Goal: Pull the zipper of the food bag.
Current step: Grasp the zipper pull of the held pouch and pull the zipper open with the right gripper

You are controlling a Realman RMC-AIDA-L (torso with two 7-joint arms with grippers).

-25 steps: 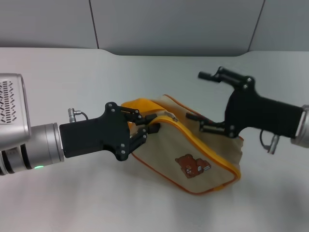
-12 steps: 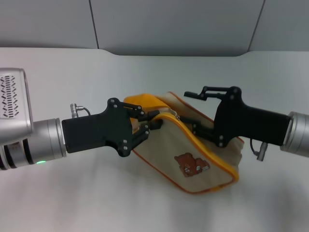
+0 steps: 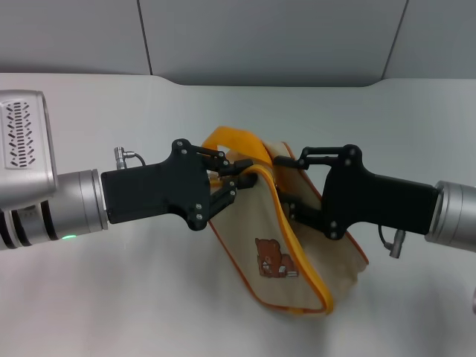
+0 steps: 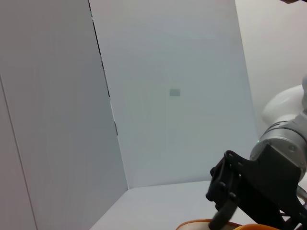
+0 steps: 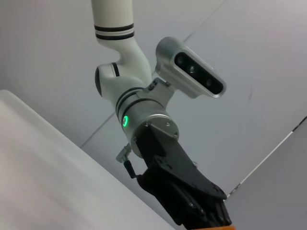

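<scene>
The food bag (image 3: 260,223), beige with orange-yellow trim and a brown bear patch (image 3: 271,257), lies tilted at the middle of the table. Its loop handle (image 3: 229,137) arches up behind. The zipper (image 3: 290,238) runs along the top edge towards me; I cannot make out its pull tab. My left gripper (image 3: 232,184) is shut on the bag's left end. My right gripper (image 3: 285,181) is closing, about half shut, with one finger above and one below the zipper's upper end. The left wrist view shows the right gripper (image 4: 225,206). The right wrist view shows the left gripper (image 5: 206,213).
The white table (image 3: 111,297) spreads all round the bag. A grey panelled wall (image 3: 260,37) stands behind it. Both arms reach in from the sides and meet over the bag.
My right gripper has moved left along the bag to the zipper's upper end. The bag has swung round, its free end now pointing towards me. The left gripper shifted slightly right.
</scene>
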